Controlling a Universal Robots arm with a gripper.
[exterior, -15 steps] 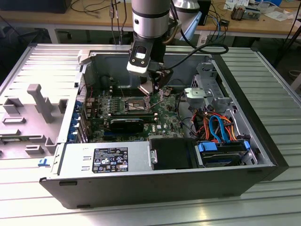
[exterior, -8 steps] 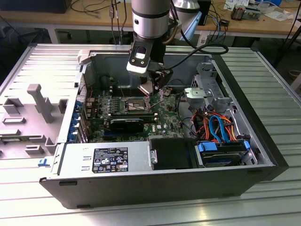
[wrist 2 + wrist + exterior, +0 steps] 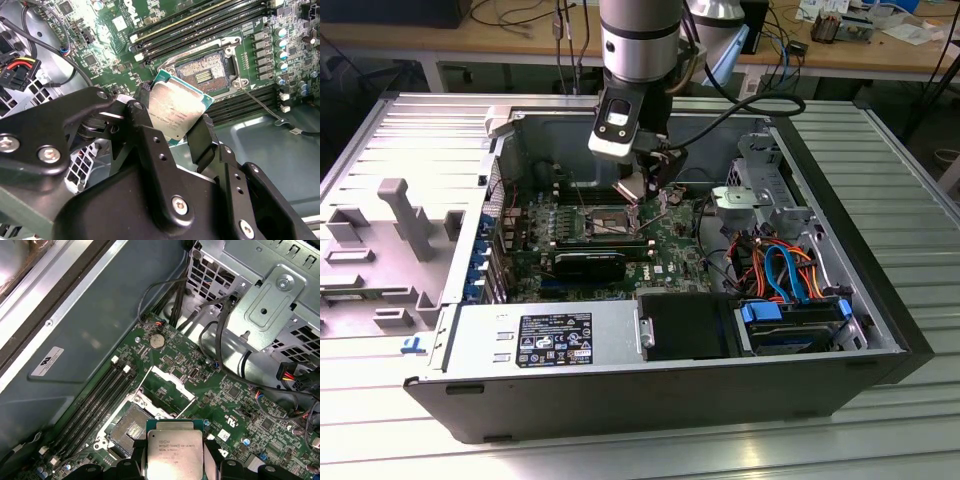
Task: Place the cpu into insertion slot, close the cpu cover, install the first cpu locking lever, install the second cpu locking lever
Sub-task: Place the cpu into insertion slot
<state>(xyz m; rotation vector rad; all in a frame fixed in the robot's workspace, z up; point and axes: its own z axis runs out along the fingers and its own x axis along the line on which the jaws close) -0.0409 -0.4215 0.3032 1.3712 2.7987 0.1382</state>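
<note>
My gripper (image 3: pixel 636 196) hangs inside the open computer case, shut on the cpu (image 3: pixel 631 187). In both wrist views the cpu (image 3: pixel 175 112) (image 3: pixel 174 452) is a small square chip with a silvery top, pinched at two opposite edges by the black fingers (image 3: pixel 202 141). It hovers tilted just above and beside the insertion slot (image 3: pixel 204 75) (image 3: pixel 127 429), apart from it. The slot's dark contact field lies bare. The cpu cover (image 3: pixel 169 385), a silver frame with a window, stands swung open past the slot. A thin wire locking lever (image 3: pixel 260 102) sticks out loose from the slot's corner.
Long black memory slots (image 3: pixel 200 30) (image 3: pixel 92 407) run along both sides of the insertion slot. A silver drive cage (image 3: pixel 272 305) and bundled cables (image 3: pixel 780 265) sit on the exterior view's right. A black fan shroud (image 3: pixel 685 325) and the power supply (image 3: pixel 545 340) line the case front.
</note>
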